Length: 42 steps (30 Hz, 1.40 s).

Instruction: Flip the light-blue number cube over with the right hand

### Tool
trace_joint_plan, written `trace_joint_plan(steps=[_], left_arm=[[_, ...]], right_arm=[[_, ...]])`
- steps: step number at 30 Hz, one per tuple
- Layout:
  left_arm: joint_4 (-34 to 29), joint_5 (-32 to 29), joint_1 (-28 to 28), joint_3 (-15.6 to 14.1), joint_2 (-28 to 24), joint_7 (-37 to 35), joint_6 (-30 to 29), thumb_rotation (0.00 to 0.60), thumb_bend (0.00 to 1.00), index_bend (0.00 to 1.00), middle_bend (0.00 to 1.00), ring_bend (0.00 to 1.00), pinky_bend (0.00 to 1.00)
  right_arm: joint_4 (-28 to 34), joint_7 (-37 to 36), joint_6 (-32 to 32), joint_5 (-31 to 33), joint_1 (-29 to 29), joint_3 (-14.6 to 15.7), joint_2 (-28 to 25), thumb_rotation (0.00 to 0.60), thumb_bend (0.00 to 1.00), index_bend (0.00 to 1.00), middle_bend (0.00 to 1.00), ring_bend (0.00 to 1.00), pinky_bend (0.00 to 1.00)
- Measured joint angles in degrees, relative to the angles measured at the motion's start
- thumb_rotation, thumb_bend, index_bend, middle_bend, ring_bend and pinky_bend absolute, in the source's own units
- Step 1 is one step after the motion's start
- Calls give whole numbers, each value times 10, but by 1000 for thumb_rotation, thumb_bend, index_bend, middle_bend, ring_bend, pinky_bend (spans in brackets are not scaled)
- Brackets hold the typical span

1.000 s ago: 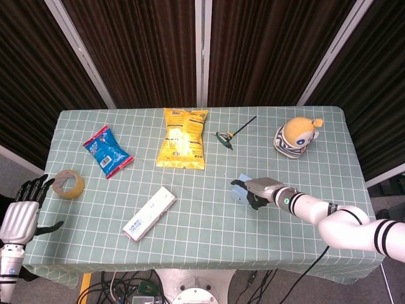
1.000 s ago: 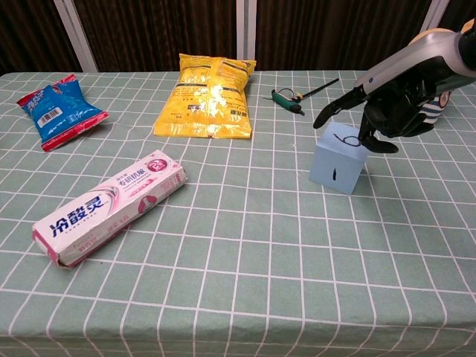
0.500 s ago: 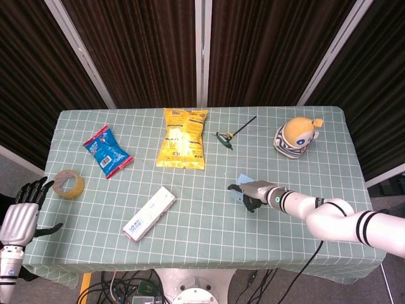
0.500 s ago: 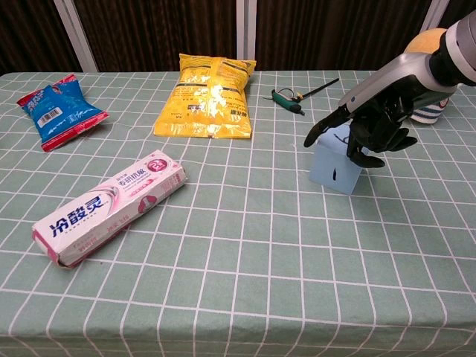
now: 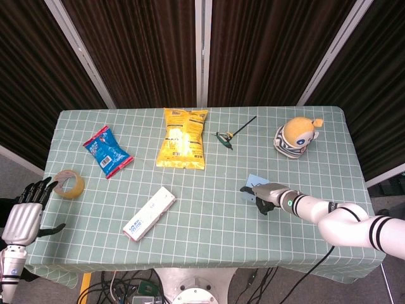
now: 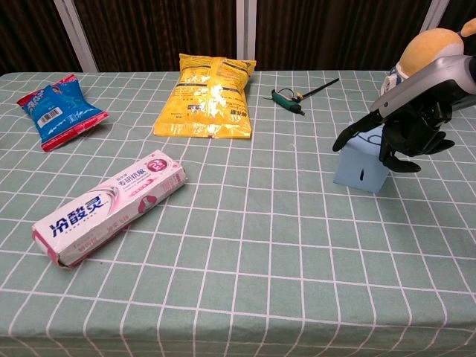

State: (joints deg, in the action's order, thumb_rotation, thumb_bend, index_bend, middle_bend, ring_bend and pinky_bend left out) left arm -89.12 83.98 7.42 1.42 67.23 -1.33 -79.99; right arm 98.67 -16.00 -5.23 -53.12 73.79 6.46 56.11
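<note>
One hand mattered here. Nearest the front edge of the table (image 6: 223,312) we noted the toothpaste box (image 6: 110,206), lying toward the front-left and well apart from the work. Farther in, toward the right edge, the light-blue number cube (image 6: 361,167) sat on the cloth, tilted slightly rather than square to the grid. The right hand (image 6: 405,128) was draped over the cube's top and right side, dark fingers (image 6: 355,134) curled down across its upper edge; we could not tell whether they truly gripped it or only pressed on it. So the cube lay directly under and just left of the fingers, with no long axis to speak of. The left hand (image 5: 24,215) hung off the front-left corner, fingers apart and holding nothing, far from the cube; the right was plainly the nearer. At the far edge we logged the yellow chip bag (image 6: 207,96) and the plush toy (image 6: 434,46).
</note>
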Motion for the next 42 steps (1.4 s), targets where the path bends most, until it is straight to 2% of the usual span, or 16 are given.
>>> trace_joint_plan(steps=[20,26,32,38,42], left_arm=[[-7,0,4,0,2,14,4,600,0,69,0,0,42],[-9,-1,5,0,3,17,5,600,0,69,0,0,42],[-10,-4,4,2,2,18,2,600,0,69,0,0,42],[-17,-2,1,3,-3,20,-6,600,0,69,0,0,42],[-24,0,-2,3,-6,23,-11,600,0,69,0,0,42]], right_arm=[[20,16,12,-34,-14,38,-38,600,1000,77,999,891,801],[25,15,8,-38,-20,34,-42,600,1000,81,999,891,801],[55,15,-17,-48,-39,14,-65,600,1000,83,999,891,800],[117,12,-99,-88,-111,-13,-130,600,1000,82,998,891,800],[144,22,-227,-136,-198,-13,-160,600,1000,112,994,883,799]])
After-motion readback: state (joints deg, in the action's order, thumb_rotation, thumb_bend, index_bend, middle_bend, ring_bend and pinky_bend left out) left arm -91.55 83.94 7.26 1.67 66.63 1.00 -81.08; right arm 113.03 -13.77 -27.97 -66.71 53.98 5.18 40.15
